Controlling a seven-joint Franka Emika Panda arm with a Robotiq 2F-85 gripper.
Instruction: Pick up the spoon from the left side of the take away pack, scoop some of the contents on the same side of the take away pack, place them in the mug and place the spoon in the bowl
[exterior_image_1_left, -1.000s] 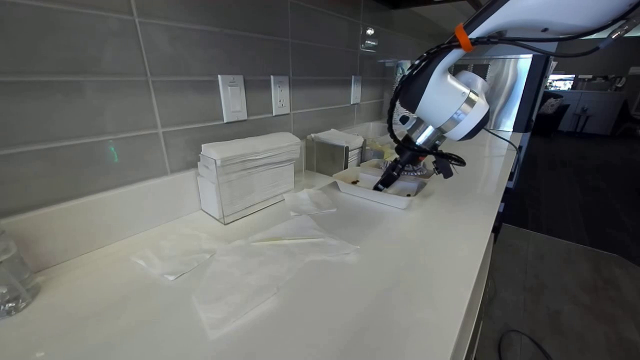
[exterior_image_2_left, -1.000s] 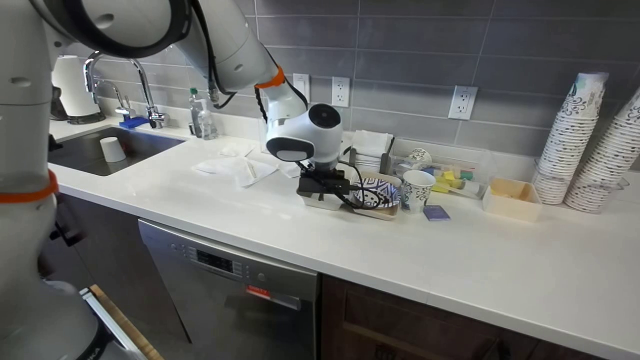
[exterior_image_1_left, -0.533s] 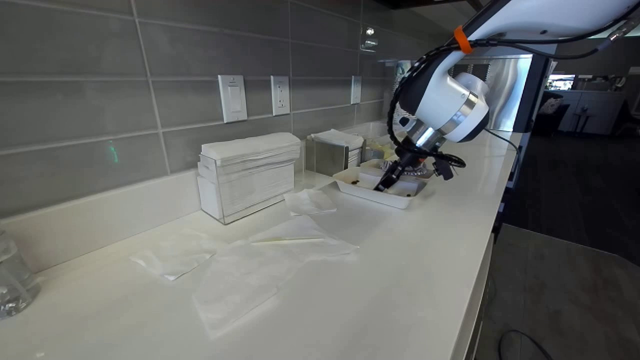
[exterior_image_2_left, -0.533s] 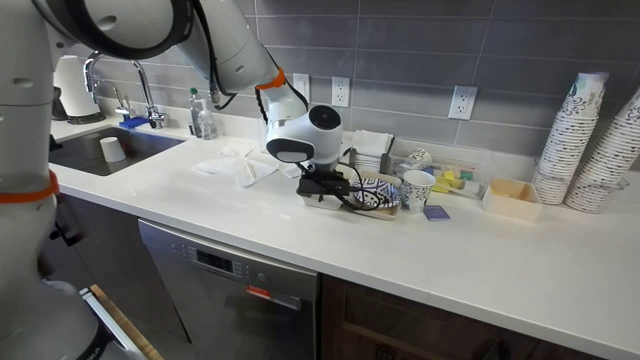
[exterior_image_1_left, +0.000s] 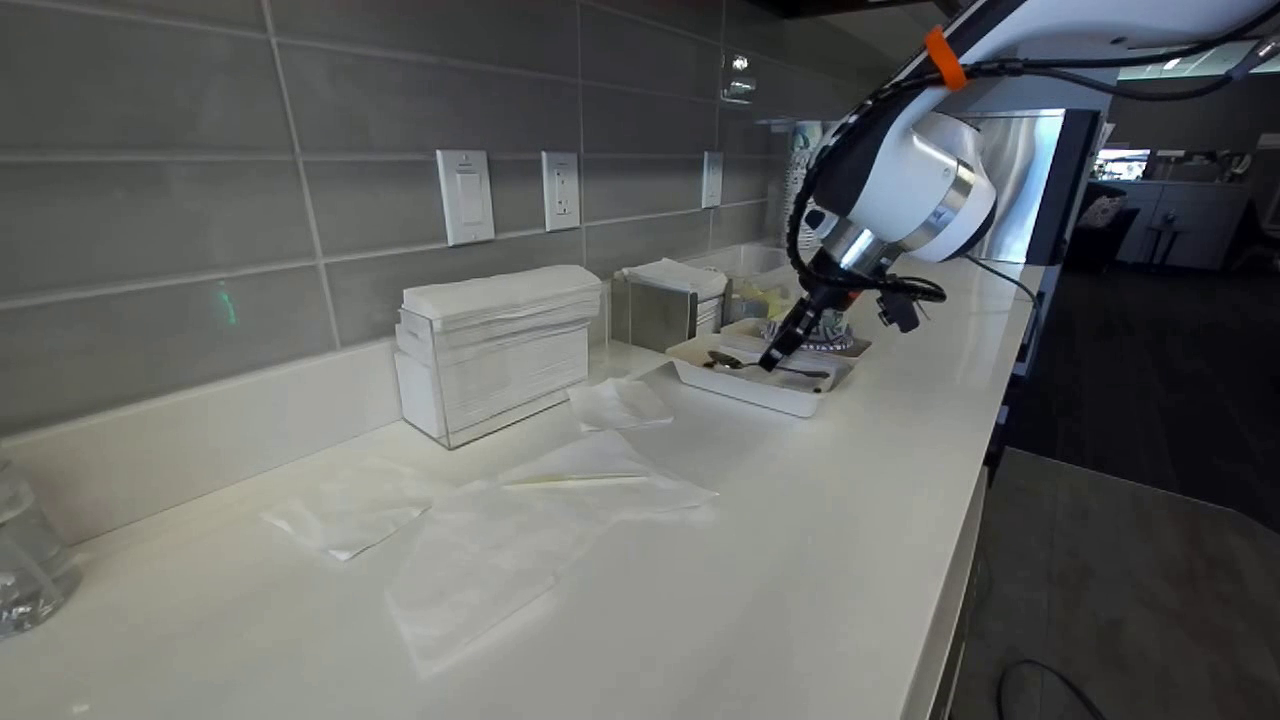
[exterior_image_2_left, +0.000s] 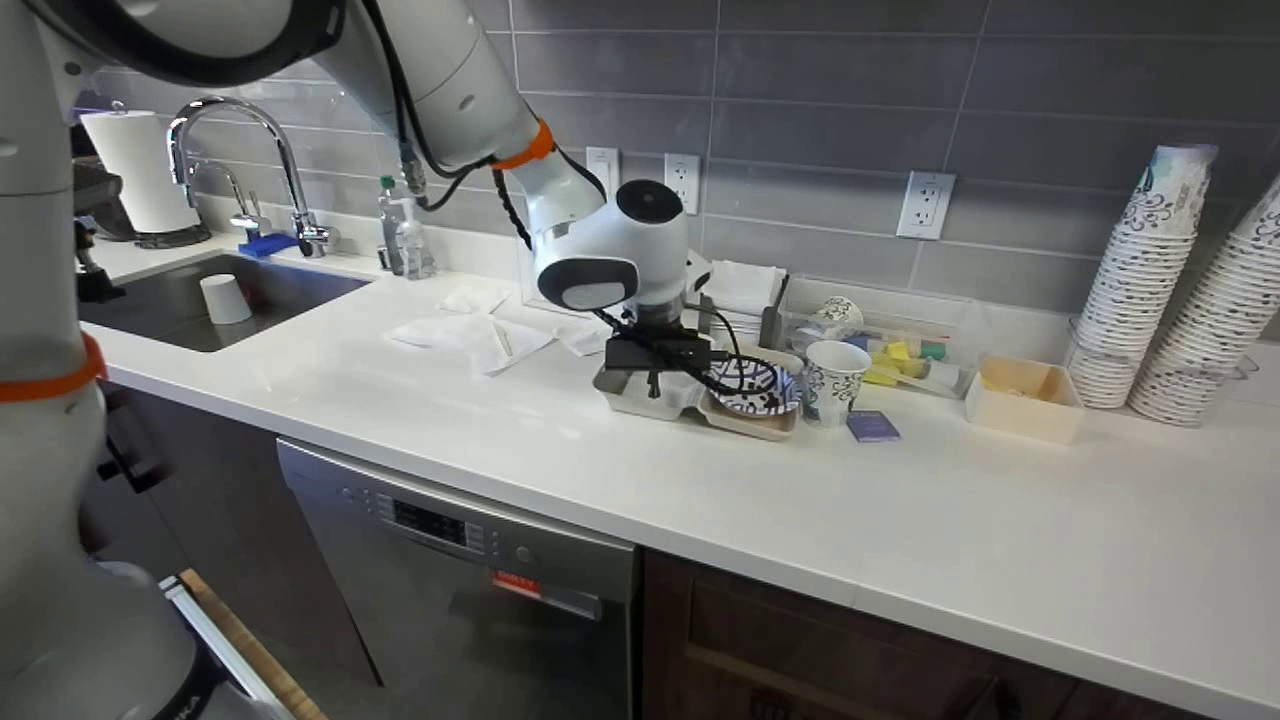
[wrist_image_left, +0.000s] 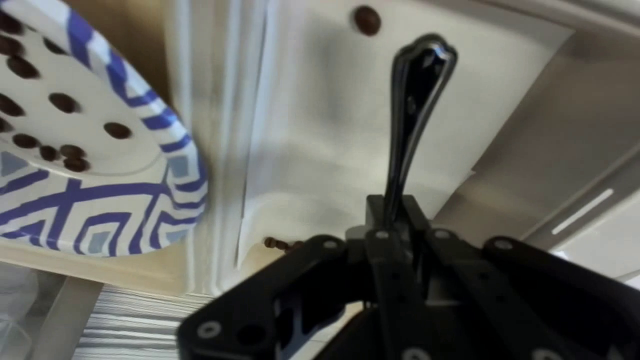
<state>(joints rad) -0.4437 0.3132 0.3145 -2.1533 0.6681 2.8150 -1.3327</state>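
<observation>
My gripper (wrist_image_left: 395, 205) is shut on the dark metal spoon (wrist_image_left: 416, 95), pinching it along the handle, whose end points up in the wrist view. In an exterior view the spoon's bowl (exterior_image_1_left: 727, 359) shows just above the floor of the take away pack (exterior_image_1_left: 740, 394), a shallow white tray. A few brown beans (wrist_image_left: 367, 20) lie in the pack. Beside it, in a tan half (exterior_image_2_left: 765, 428), rests the blue-and-white bowl (wrist_image_left: 125, 200), with several beans in it. The mug (exterior_image_2_left: 835, 385), a white patterned cup, stands upright on the far side of that bowl.
Napkin holders (exterior_image_1_left: 500, 350) stand along the wall, with loose napkins (exterior_image_1_left: 590, 480) on the counter. A clear bin (exterior_image_2_left: 905, 325) with yellow items is behind the mug. Near it are a purple packet (exterior_image_2_left: 873, 426), a cream box (exterior_image_2_left: 1025, 400) and stacked cups (exterior_image_2_left: 1140, 280).
My gripper has risen slightly, still at the pack. The spoon has come up with it and now shows in an exterior view.
</observation>
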